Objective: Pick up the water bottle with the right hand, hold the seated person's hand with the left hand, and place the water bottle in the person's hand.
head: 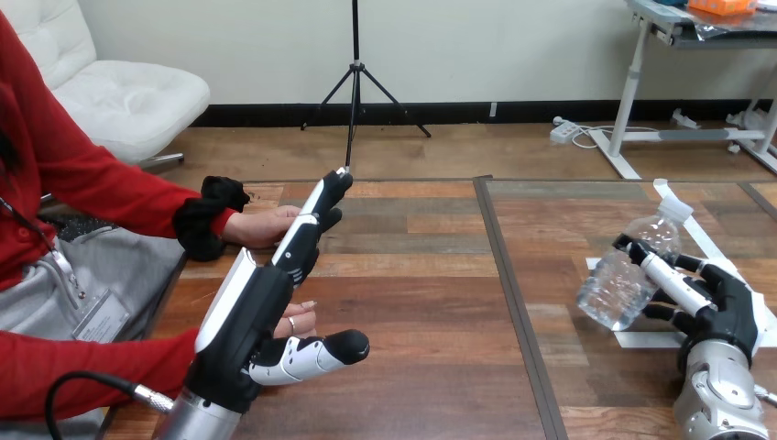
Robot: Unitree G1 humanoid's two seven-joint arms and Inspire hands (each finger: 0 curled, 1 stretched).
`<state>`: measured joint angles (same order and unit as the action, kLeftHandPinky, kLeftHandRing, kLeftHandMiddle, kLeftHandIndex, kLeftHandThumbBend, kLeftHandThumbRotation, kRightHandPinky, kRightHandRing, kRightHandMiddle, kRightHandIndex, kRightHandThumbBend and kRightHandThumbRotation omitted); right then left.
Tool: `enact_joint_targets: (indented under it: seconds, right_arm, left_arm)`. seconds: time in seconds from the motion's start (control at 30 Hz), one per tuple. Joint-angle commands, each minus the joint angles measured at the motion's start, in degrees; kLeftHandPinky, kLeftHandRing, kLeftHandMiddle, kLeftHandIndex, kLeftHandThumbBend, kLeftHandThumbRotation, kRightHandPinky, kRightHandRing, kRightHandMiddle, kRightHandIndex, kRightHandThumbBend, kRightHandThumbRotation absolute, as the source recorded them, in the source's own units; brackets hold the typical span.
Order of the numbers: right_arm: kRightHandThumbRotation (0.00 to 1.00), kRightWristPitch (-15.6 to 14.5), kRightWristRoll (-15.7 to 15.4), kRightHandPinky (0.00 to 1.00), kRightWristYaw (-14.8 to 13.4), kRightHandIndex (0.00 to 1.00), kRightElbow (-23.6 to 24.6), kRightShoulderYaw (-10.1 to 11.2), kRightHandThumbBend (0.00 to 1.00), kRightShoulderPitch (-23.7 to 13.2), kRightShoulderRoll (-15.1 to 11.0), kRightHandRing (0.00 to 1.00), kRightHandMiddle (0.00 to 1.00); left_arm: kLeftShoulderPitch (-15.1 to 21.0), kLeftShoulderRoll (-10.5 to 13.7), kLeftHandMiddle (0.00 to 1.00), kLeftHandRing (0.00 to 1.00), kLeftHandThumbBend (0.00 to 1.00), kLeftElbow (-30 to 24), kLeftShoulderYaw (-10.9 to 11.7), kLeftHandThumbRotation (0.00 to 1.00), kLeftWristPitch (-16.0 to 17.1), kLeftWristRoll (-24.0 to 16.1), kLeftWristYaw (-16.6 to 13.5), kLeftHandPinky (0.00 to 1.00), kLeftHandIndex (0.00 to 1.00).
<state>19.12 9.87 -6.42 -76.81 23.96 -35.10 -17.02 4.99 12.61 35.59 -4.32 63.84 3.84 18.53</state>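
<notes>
A clear plastic water bottle with a white cap is tilted at the table's right side, cap pointing away and to the right. My right hand is closing on it, fingers curled over its side. At the left, my left hand stands edge-up with straight fingers and its thumb sticking out to the right. The person's hand nearer me lies just behind my palm, touching or very close; I cannot tell which. The person's farther hand is held up beside my fingers.
White tape strips mark the table under and behind the bottle. A dark seam splits the wooden table into left and right halves. The person sits at the left edge, red sleeves reaching over the table.
</notes>
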Motion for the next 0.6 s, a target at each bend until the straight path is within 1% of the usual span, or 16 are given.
enact_joint_targets:
  seconds: [0.0,0.07,0.17,0.27,0.37,0.47,0.57]
  right_arm:
    - [0.00,1.18,1.55,0.00,1.32,0.07,1.52,1.38,0.66,-4.09,0.24,0.03,0.07]
    - [0.00,1.42,1.56,0.00,1.38,0.07,1.57,1.38,0.65,-3.94,0.21,0.03,0.07]
    - [0.00,0.85,1.85,0.00,1.07,0.07,1.58,1.70,0.63,-3.90,0.12,0.03,0.07]
    - [0.00,1.44,2.41,0.00,1.98,0.07,1.71,2.21,0.62,-3.58,0.17,0.03,0.07]
    - [0.00,0.99,2.39,0.00,1.72,0.07,1.73,2.24,0.61,-3.54,0.06,0.03,0.07]
    - [0.00,1.48,1.96,0.00,1.75,0.07,1.78,1.99,0.61,-3.26,-0.08,0.03,0.07]
    - [0.00,1.80,2.32,0.00,2.16,0.08,1.90,2.34,0.61,-3.09,-0.03,0.04,0.08]
  left_arm:
    - [0.62,0.65,1.00,1.00,1.00,-3.50,0.31,0.74,-0.83,0.87,0.48,0.96,1.00]
    - [0.58,0.57,1.00,1.00,1.00,-3.64,0.34,0.74,-1.00,1.00,0.59,0.96,1.00]
    - [0.76,0.49,1.00,1.00,1.00,-3.53,0.22,0.74,-0.96,1.43,1.07,0.96,1.00]
    - [0.77,0.19,1.00,1.00,1.00,-3.89,0.28,0.74,-1.17,1.28,1.07,0.95,1.00]
    - [0.98,0.21,1.00,1.00,1.00,-3.75,0.13,0.74,-0.98,1.38,1.57,0.95,1.00]
    - [1.07,-0.09,1.00,1.00,1.00,-4.07,-0.19,0.73,-1.75,2.25,2.20,0.96,1.00]
    - [1.28,-0.32,1.00,1.00,1.00,-3.98,-0.28,0.73,-1.86,2.74,2.76,0.96,1.00]
